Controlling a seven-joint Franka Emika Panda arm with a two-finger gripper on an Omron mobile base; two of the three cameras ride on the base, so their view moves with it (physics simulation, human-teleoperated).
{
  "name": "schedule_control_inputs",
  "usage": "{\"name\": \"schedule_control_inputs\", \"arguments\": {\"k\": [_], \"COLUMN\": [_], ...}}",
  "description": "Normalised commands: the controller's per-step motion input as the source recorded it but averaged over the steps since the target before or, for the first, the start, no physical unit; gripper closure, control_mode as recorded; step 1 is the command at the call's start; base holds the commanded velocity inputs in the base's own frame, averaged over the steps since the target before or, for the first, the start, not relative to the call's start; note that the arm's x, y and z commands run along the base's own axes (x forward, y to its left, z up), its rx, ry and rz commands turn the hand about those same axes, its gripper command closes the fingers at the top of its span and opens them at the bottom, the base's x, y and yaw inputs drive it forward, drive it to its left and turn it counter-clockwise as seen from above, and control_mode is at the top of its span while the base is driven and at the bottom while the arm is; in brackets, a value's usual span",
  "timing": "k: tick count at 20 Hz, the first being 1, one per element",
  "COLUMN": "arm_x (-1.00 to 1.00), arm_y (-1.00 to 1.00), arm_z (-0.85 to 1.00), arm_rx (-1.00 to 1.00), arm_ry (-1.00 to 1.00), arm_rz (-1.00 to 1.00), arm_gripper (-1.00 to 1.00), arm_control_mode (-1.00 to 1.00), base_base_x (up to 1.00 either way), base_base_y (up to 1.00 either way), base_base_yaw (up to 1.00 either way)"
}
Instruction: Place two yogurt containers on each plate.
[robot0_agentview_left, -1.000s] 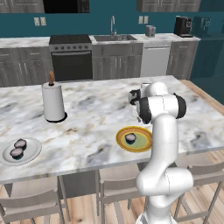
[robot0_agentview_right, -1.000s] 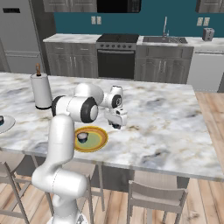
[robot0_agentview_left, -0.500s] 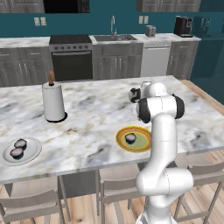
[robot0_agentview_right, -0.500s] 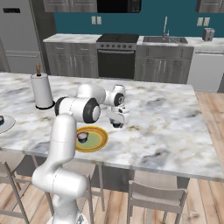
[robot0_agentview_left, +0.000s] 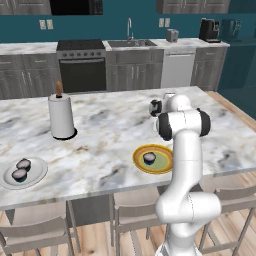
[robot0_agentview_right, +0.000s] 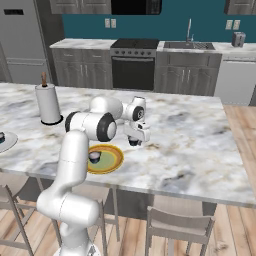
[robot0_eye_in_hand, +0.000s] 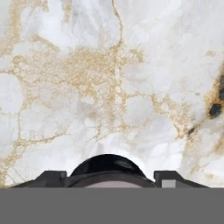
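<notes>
**Counter (robot0_agentview_left: 110, 125):** marble, glossy, white with grey and tan veining. In your hand view it runs flat ahead of the fingers, with a few dark flecks off to their right.

**Gripper (robot0_eye_in_hand: 107, 177):** you see two small dark, blocky fingers (robot0_eye_in_hand: 52, 177) at a middling spread, one on either side of a cup. You cannot tell whether the pads press on its sides or stand just clear of them. In your right base view the gripper (robot0_agentview_right: 134, 142) points down, low over the counter.

**Yogurt container at the fingers (robot0_eye_in_hand: 107, 164):** a round cup with a glossy dark wall and a pale top. It sits directly between the two fingertips.

**Yellow-rimmed plate (robot0_agentview_left: 137, 157):** round and shallow, with a greenish centre. It lies on the counter near the fingers, towards the arm's base. It holds one yogurt container (robot0_agentview_left: 149, 158), dark-sided and pale-topped, near its middle.

**White-grey plate (robot0_agentview_left: 40, 167):** round, shallow and plain. It lies well apart from the fingers, at the far left of the counter. It holds two yogurt containers (robot0_agentview_left: 23, 163), which lie just beside each other.

**Paper towel roll (robot0_agentview_left: 61, 116):** a tall white cylinder with a brown post at the top, upright on a dark base. It stands between the fingers and the white-grey plate, farther back on the counter.
</notes>
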Motion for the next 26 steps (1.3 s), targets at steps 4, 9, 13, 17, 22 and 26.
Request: {"name": "schedule_control_inputs", "arguments": {"k": [4,9,13,17,22,26], "arm_x": [-0.17,-0.6,-1.0,-1.0,-0.93,-0.61], "arm_y": [0.0,-0.07,-0.01,0.08,0.47,0.63], "arm_z": [-0.01,0.27,0.56,0.43,0.12,0.08], "arm_rx": [0.0,0.02,0.1,0.1,0.03,-0.01], "arm_ry": [-0.01,-0.02,-0.04,-0.04,0.0,0.0], "arm_rz": [0.0,-0.04,-0.06,-0.05,-0.05,-0.01], "arm_gripper": [1.0,1.0,1.0,1.0,1.0,1.0], "arm_control_mode": [-1.0,-1.0,-1.0,-1.0,-1.0,-1.0], "base_base_x": [0.0,0.0,0.0,0.0,0.0,0.0], "base_base_y": [0.0,0.0,0.0,0.0,0.0,0.0], "base_base_yaw": [0.0,0.0,0.0,0.0,0.0,0.0]}}
